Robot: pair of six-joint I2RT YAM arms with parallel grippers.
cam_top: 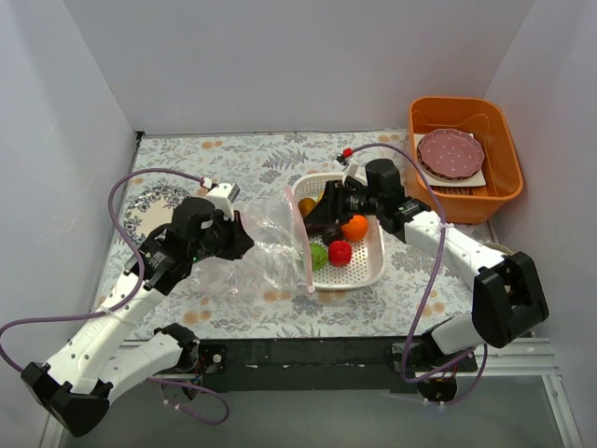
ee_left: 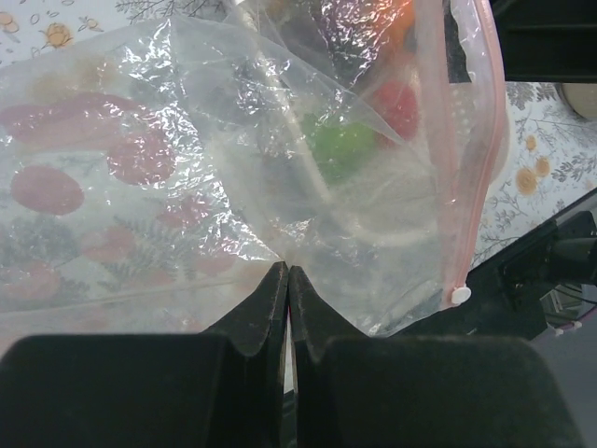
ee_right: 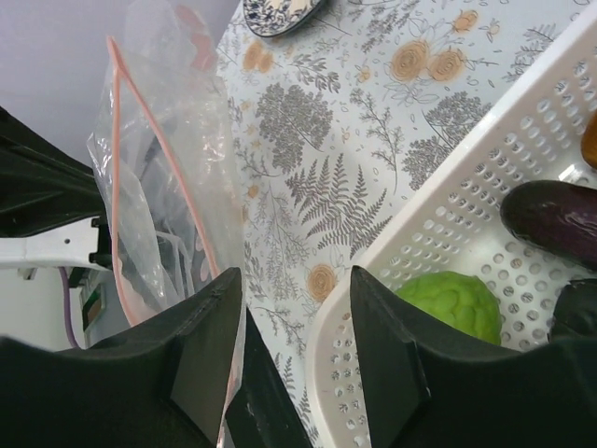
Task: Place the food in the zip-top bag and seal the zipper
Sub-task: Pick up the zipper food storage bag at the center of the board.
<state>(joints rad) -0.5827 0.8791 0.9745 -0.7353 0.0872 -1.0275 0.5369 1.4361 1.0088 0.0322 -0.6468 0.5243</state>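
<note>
At the upper right of your top view, an orange bin (cam_top: 505, 192) stands on the flowered desk (cam_top: 252, 154), with a dotted pink plate (cam_top: 451, 154) lying inside it. A white perforated basket (cam_top: 373, 267) sits at centre. At the left lies a blue-patterned plate (cam_top: 154, 207), partly hidden.

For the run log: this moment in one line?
left fingers shut on zip-top bag | right fingers open at basket rim | food in basket | zipper unsealed
</note>
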